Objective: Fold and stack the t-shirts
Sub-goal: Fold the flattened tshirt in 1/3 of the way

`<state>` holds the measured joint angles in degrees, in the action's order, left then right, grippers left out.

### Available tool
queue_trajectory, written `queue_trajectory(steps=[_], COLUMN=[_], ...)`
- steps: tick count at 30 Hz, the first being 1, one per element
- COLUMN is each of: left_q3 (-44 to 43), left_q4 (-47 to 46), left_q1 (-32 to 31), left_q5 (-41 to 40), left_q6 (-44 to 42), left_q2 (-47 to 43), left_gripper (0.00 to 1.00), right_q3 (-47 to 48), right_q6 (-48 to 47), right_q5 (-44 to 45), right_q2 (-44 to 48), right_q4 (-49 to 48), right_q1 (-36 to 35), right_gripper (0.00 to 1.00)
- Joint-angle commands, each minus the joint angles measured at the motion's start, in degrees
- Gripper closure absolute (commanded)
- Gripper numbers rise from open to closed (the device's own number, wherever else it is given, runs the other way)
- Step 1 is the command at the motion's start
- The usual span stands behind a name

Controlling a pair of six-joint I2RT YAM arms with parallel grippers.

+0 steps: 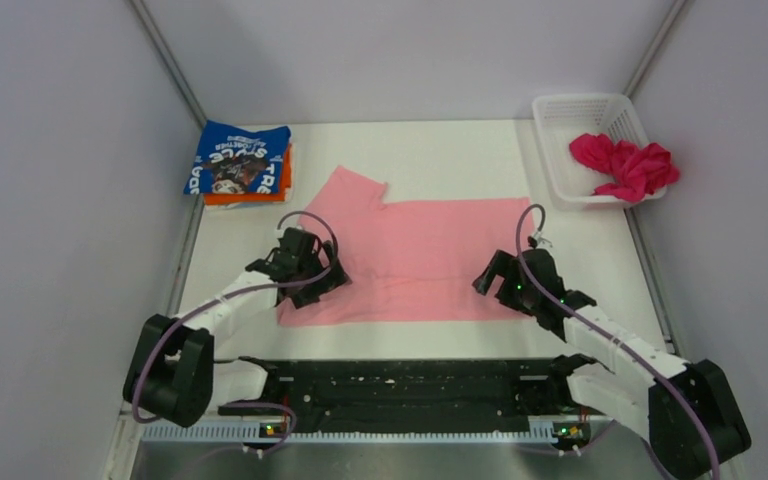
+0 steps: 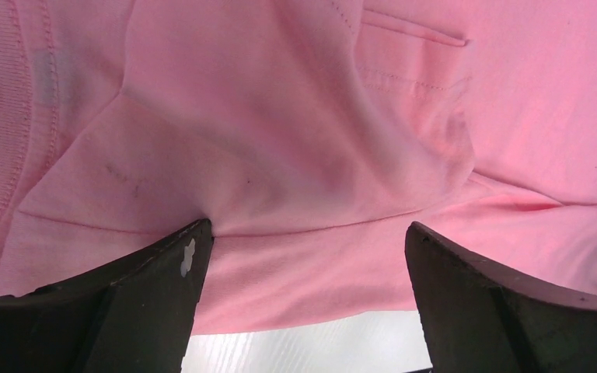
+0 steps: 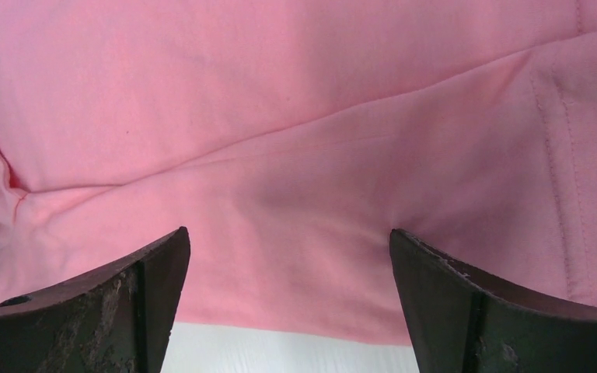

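Observation:
The light pink t-shirt (image 1: 415, 258) lies spread flat in the middle of the table, one sleeve pointing to the back left. My left gripper (image 1: 312, 284) is open over its near left corner; the wrist view shows pink cloth (image 2: 295, 155) between the spread fingers (image 2: 155, 287). My right gripper (image 1: 495, 285) is open over the near right edge, cloth (image 3: 295, 155) between its fingers (image 3: 466, 303). The blue t-shirt with white print (image 1: 240, 158) lies folded on the folded orange one (image 1: 260, 192) at the back left. The magenta t-shirt (image 1: 625, 165) sits crumpled in the basket.
The white lattice basket (image 1: 570, 115) stands at the back right corner. Grey walls close in the table on three sides. A black rail (image 1: 410, 385) runs along the near edge between the arm bases.

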<state>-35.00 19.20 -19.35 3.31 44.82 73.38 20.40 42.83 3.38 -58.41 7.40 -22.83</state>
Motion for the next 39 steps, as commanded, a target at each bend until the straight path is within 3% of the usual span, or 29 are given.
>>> queue_trajectory(steps=[1,7,16,26,33,39], left_q3=[4.9,5.8,7.7,4.0,-6.9,-20.2], left_q4=[13.7,18.9,20.9,21.0,19.9,14.6], left_q1=[-2.8,-3.1,-3.4,-3.6,-3.6,-3.3], left_q5=[-5.1,-5.8,-4.8,-5.4,-9.7,-18.9], left_q6=[5.4,7.3,8.0,6.5,2.4,-2.4], left_q2=[-4.1,-10.4,-13.3,-15.7,-15.1,-7.5], left_gripper=[0.01,0.01,0.01,0.01,0.01,0.01], right_q3=[-3.9,-4.7,-4.2,-1.1,5.4,10.3], right_q6=[5.7,8.7,8.4,4.4,1.1,-2.8], right_q5=[-2.1,-1.5,-2.2,-1.2,2.8,9.5], right_q2=[4.1,11.5,12.6,17.1,18.7,14.0], right_q4=[18.3,22.2,23.4,23.4,15.5,5.0], right_q1=[-1.9,-2.0,-2.0,-2.0,-2.0,-1.9], right_gripper=[0.01,0.01,0.01,0.01,0.01,0.01])
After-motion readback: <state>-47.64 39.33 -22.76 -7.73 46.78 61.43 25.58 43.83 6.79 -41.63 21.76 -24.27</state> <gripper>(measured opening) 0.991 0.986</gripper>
